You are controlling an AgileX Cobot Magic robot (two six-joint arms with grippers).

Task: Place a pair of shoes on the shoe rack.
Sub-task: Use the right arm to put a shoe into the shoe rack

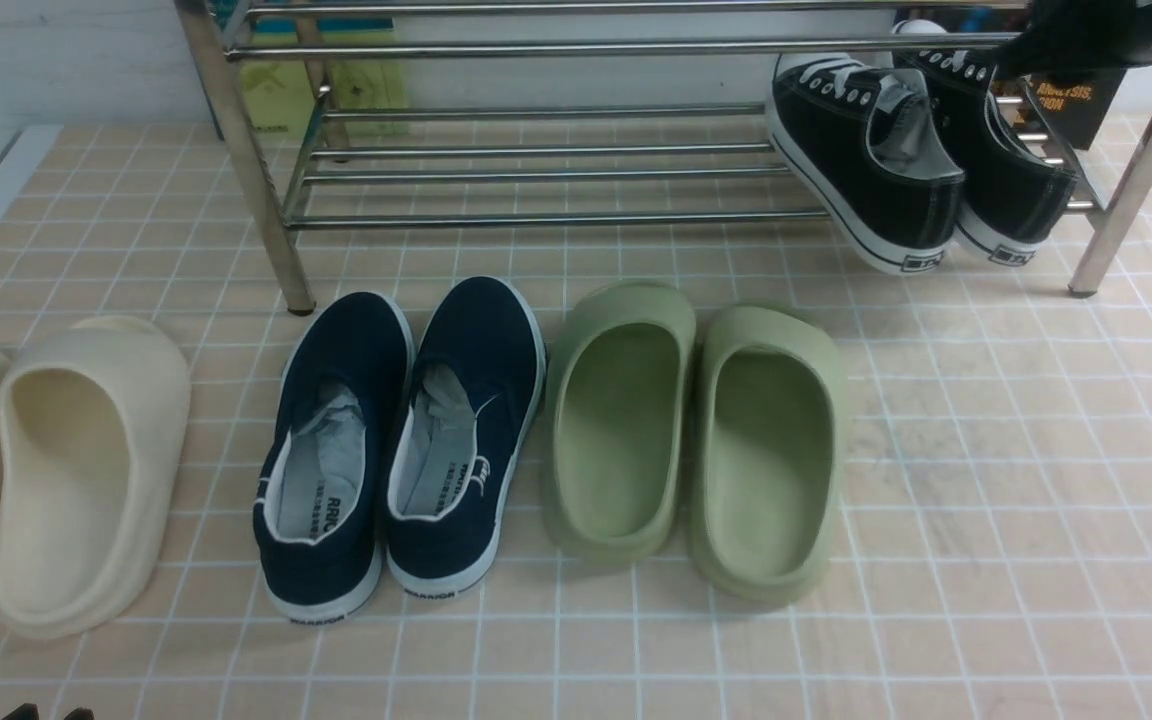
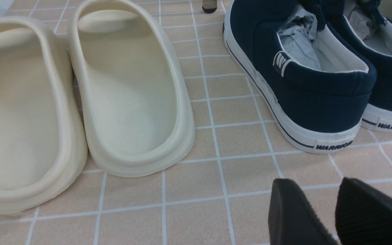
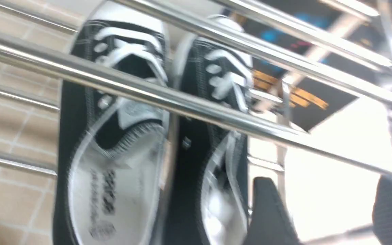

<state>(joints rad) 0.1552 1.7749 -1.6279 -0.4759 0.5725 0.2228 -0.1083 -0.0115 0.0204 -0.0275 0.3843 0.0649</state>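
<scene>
This is looking like a home entryway, possibly a staged one. A chrome shoe rack is standing before a plain white wall on a peach tiled surface. Black sneakers are resting on its lowest tier. Cream slippers, navy slip-ons and green slippers are sitting in neat pairs in front.

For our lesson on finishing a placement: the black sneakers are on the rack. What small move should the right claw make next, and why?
Probably draw the right claw back, clear of the shoe rack: it is open and empty, and both black sneakers already rest on the lower bars, heels overhanging the front.
</scene>
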